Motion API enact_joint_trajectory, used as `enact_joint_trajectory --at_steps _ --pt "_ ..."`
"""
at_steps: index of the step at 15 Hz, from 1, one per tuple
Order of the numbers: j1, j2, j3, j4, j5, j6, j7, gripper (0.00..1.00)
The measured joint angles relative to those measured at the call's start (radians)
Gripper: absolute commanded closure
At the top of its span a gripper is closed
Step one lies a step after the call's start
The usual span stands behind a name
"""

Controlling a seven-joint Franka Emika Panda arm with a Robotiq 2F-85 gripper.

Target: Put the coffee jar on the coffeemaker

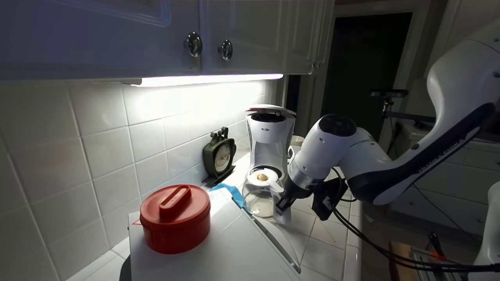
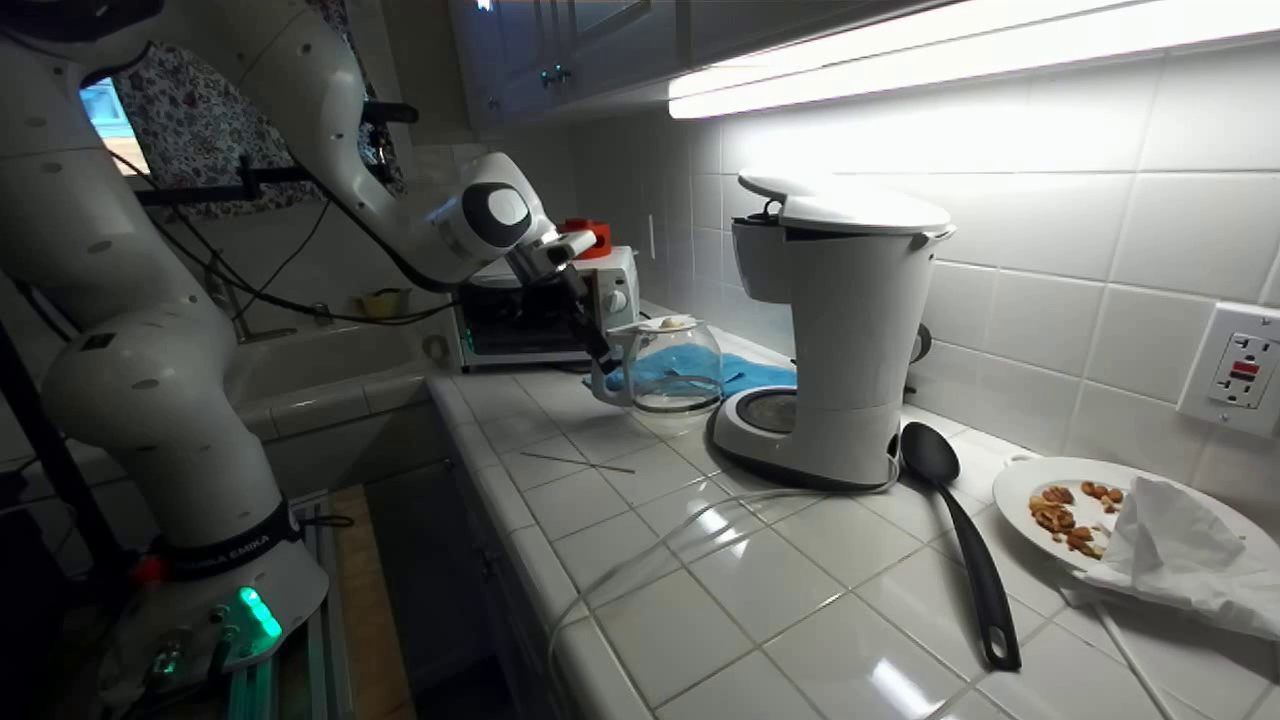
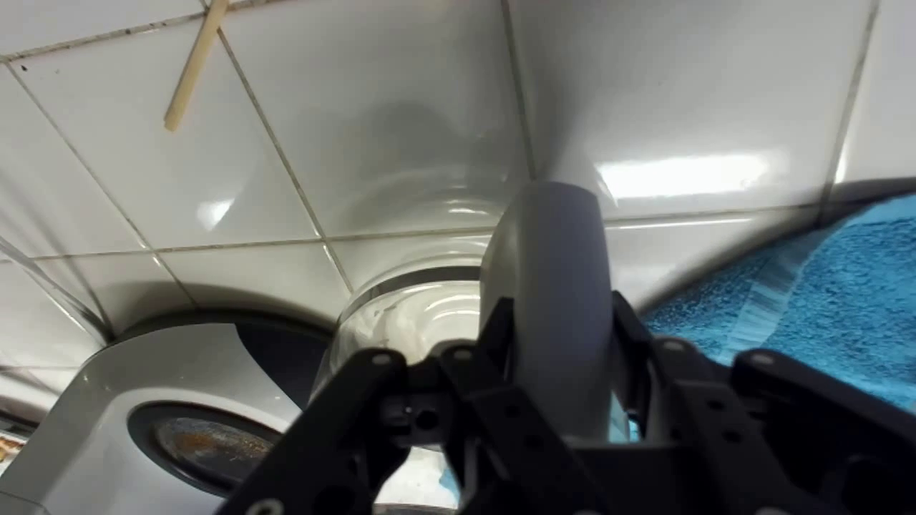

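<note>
A white coffeemaker, its round black hotplate blotched rusty brown. Reading the clock around that coffeemaker, in an exterior view I see at nine o'clock a clear glass coffee jar with white lid and handle, a black gripper and a bright blue cloth; at four, a white plate with brown nuts; at five, a black spoon; at six, white tiles ruled into squares by grey lines; near ten, a curtain busily patterned in dark and pale. In an exterior view, at eight, a pot in plain red all over.
</note>
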Motion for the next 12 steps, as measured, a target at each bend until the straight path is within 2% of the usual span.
enact_joint_trajectory --at_steps 12 --pt "-0.022 -0.084 -0.003 0.0 0.0 -0.001 0.032 0.92"
